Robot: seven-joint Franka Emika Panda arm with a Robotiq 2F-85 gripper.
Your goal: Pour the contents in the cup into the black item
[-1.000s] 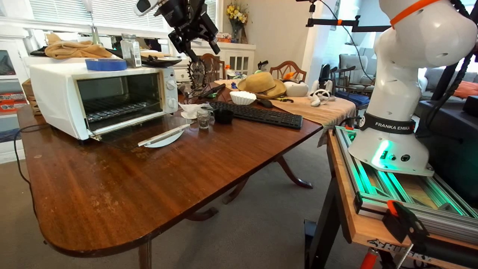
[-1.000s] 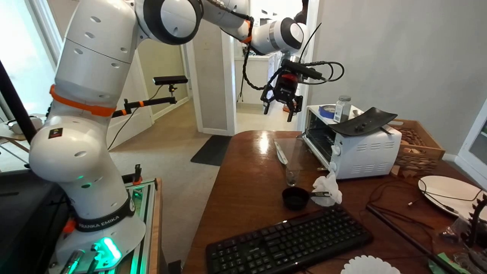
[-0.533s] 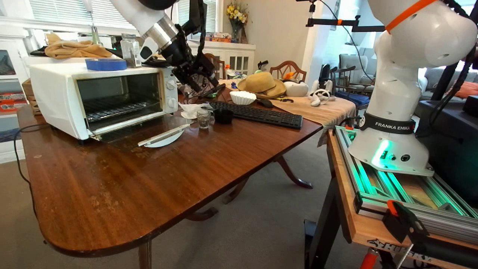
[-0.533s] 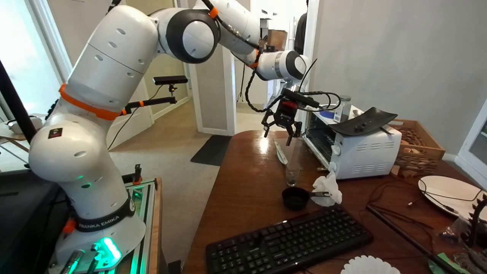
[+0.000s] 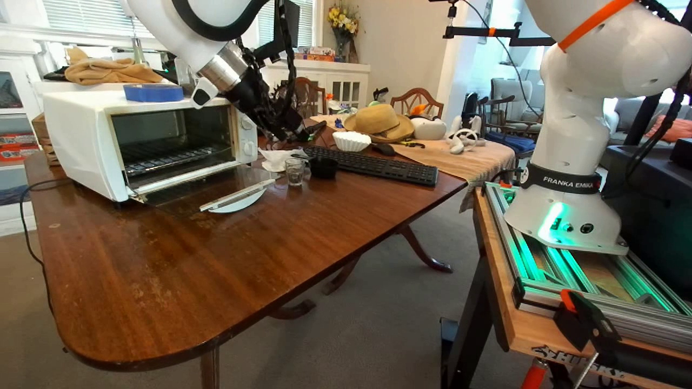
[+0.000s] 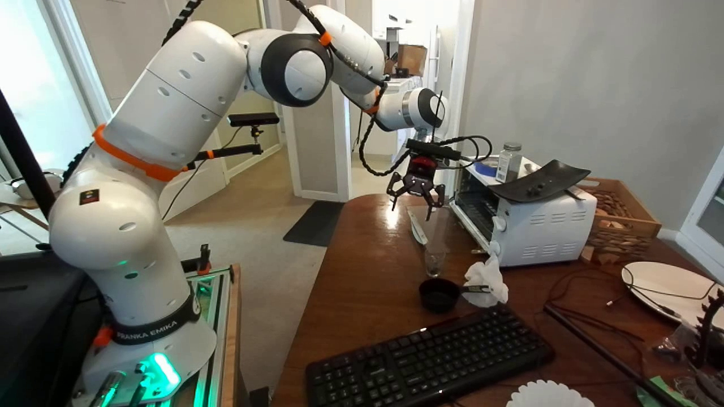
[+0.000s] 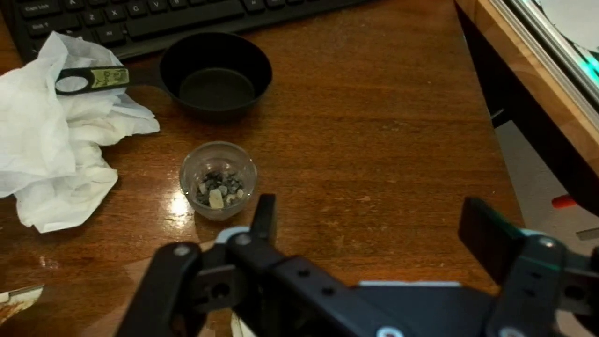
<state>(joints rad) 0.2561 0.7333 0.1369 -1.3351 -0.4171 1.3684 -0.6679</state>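
Wrist view, indistinct bits (image 7: pixel 221 189) in cup (image 7: pixel 192 174), tool (image 7: pixel 372 217) cropped

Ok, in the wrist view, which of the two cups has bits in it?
The clear glass cup, nearer the gripper: dark and pale bits lie inside. The black cup, the one with a handle, shows only its bare bottom.

The worktop (image 7: pixel 365 140) looks like glossy, grained wood, the tumbler (image 5: pixel 294 170) smooth clear glass, the measuring cup (image 7: pixel 216 89) matt plastic, the crumpled paper (image 7: pixel 70 140) thin and matt.
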